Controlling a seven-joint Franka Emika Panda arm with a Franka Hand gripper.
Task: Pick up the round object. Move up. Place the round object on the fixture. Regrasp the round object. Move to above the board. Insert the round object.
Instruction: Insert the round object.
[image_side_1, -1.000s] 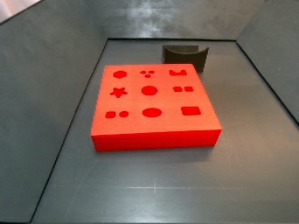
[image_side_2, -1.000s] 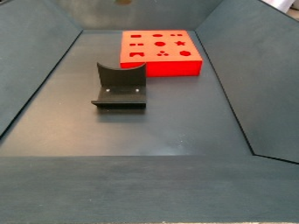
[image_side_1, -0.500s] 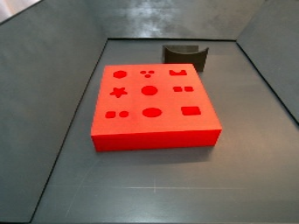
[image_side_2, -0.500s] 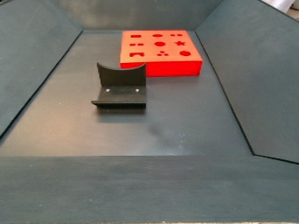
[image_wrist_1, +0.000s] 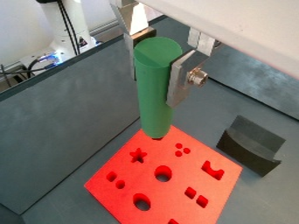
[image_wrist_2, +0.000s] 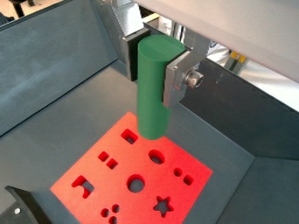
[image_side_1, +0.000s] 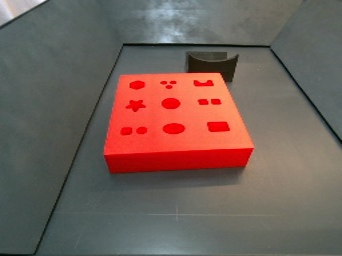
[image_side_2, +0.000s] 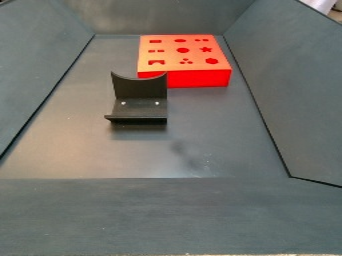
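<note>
My gripper (image_wrist_1: 156, 74) shows only in the wrist views (image_wrist_2: 155, 74). It is shut on the round object (image_wrist_1: 156, 87), a smooth green peg held upright between the silver fingers (image_wrist_1: 183, 80). The peg (image_wrist_2: 155, 87) hangs well above the red board (image_wrist_1: 117, 171), its lower end over the board's far edge. The board (image_wrist_2: 176, 157) has star, round and square holes. In both side views the board (image_side_1: 194, 115) (image_side_2: 187, 77) lies on the floor with no gripper or peg in view. The fixture (image_side_1: 211, 64) (image_side_2: 136, 98) stands empty beside the board.
The fixture also shows in both wrist views (image_wrist_1: 253, 144) (image_wrist_2: 24, 206), off to one side of the board. Dark sloping walls (image_side_1: 54, 120) (image_side_2: 267, 90) enclose the grey floor on all sides.
</note>
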